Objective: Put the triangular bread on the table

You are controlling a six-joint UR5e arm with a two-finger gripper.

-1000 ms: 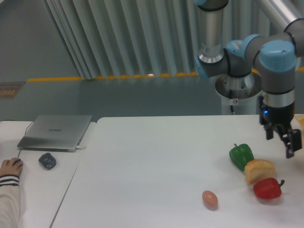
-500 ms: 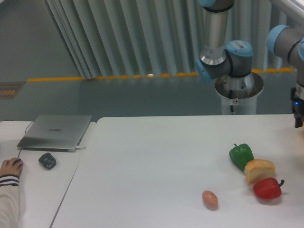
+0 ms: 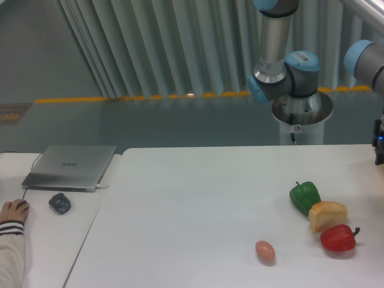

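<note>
the golden-tan wedge of triangular bread with a paler cream top (image 3: 327,215) lies on the large white flat-topped table (image 3: 192,204) near its right end, touching one glossy green pepper (image 3: 305,196) on its far left and one glossy red pepper (image 3: 338,237) on its near side. one small smooth pinkish-tan egg (image 3: 265,251) sits apart to the near left. the gripper (image 3: 380,147) is cut off by the right edge, so i cannot tell whether its fingers are apart or together.

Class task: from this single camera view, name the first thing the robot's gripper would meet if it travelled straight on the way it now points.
Not settleable: the gripper is nearly cut off at the right edge, fingers hidden. If pointing downward, likely the table.
</note>
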